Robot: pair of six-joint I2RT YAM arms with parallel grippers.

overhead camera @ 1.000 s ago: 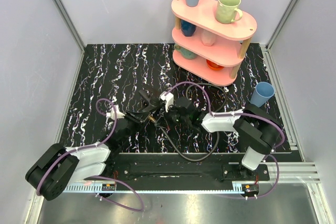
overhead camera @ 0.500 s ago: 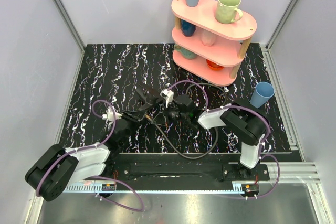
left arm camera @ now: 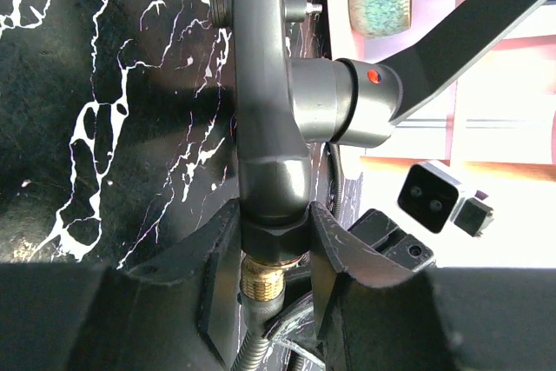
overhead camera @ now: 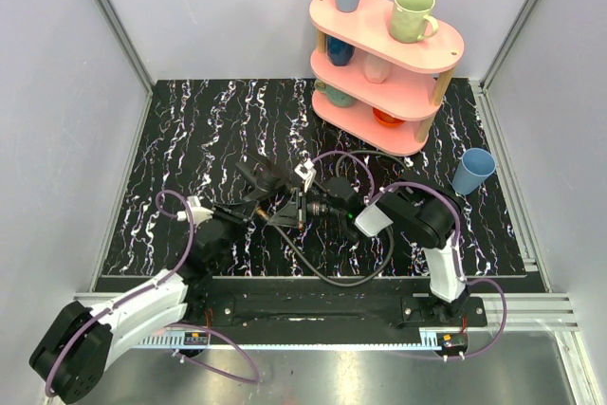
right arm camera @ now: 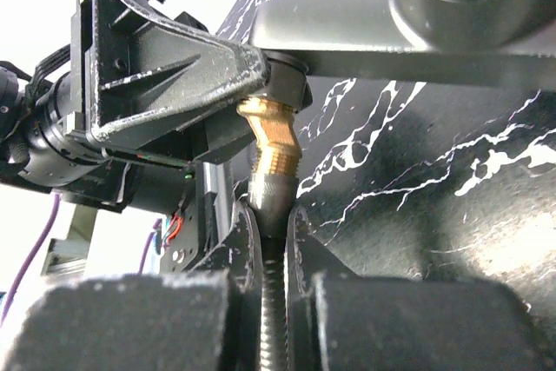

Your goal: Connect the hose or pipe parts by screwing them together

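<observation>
Left tool (left arm camera: 274,225) pinched the base of the grey tap body (left arm camera: 265,84), holding it over the marbled tabletop (left arm camera: 95,93). Right tool (right arm camera: 271,234) was pressed tight on the braided hose (right arm camera: 272,310) just under its brass fitting (right arm camera: 271,141). The fitting's tip sat at the tap's base socket and looked slightly tilted. The threading step seemed in hand. Next, the fitting likely needed squaring to the socket, then turning without cross-threading.
</observation>
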